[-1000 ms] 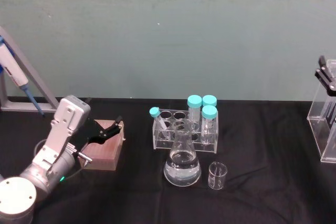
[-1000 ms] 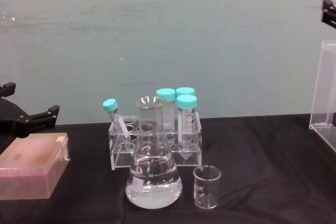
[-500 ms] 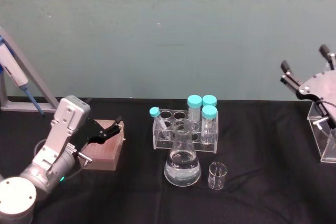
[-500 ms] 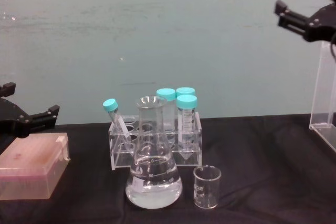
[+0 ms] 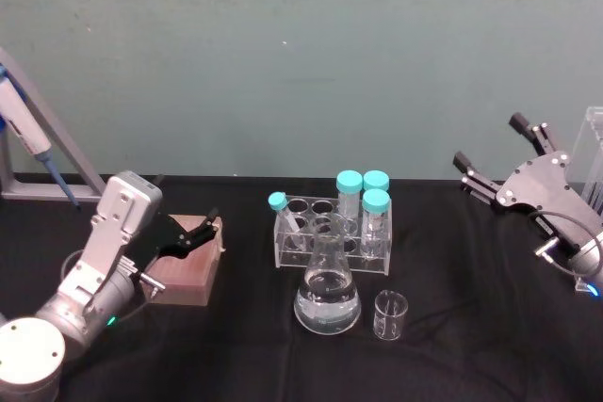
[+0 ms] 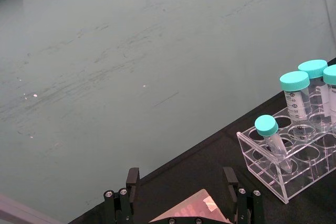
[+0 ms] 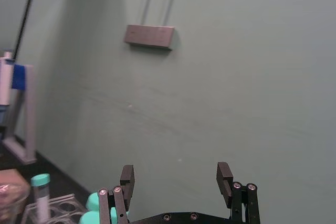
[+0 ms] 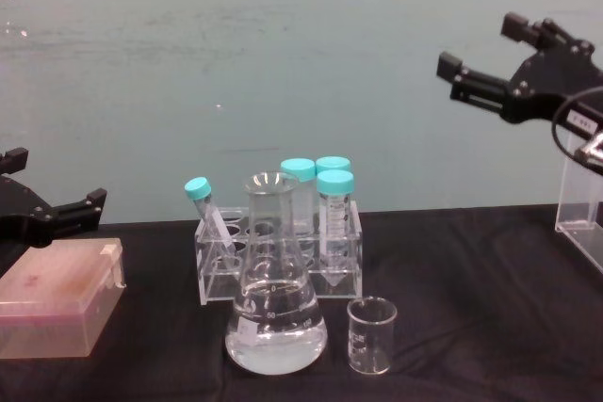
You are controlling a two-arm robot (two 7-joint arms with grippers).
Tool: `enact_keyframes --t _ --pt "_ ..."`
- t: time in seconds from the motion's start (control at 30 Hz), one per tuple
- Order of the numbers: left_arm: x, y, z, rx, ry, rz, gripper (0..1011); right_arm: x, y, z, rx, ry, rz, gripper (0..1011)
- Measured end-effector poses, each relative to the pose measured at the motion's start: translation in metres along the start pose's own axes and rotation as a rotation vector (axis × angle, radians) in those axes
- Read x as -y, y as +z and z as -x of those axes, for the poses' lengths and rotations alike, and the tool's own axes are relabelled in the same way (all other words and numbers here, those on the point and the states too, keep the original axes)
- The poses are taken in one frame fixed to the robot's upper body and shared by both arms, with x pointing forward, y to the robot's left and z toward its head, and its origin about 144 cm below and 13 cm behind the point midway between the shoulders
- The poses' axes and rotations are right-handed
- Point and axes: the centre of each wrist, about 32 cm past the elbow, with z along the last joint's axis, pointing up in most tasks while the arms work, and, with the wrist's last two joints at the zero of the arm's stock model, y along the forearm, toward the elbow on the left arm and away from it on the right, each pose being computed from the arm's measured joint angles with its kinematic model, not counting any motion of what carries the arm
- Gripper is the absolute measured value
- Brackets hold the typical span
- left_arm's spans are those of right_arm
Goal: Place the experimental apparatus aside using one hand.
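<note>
— Gripper on the left [image 5: 203, 231]?
— Fingers spread and empty, hovering over the brown box [image 5: 184, 275] near the table's [image 5: 471, 355] left edge.
— Glassware?
— Mid-table. The tube rack [image 5: 330, 233] of teal-capped tubes [image 5: 350, 197] sits behind. The conical flask [image 5: 327, 294] of clear liquid stands just in front of it, and the small beaker [image 5: 390, 315] is just right of the flask, toward the front edge. Both are upright.
— And the right gripper [image 5: 490, 141]?
— Up in the air near the right edge, fingers wide apart, holding nothing. The clear acrylic stand [image 8: 577, 190] is to its right, at that edge.
</note>
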Motion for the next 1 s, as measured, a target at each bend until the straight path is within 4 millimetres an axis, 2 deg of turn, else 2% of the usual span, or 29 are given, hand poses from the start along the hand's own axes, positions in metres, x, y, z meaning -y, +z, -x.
enact_keyframes --t 1.0 --pt "0.0 0.0 0.0 0.0 0.0 0.0 1000 0.038 -0.016 -0.008 -0.147 0.315 0.136 1003"
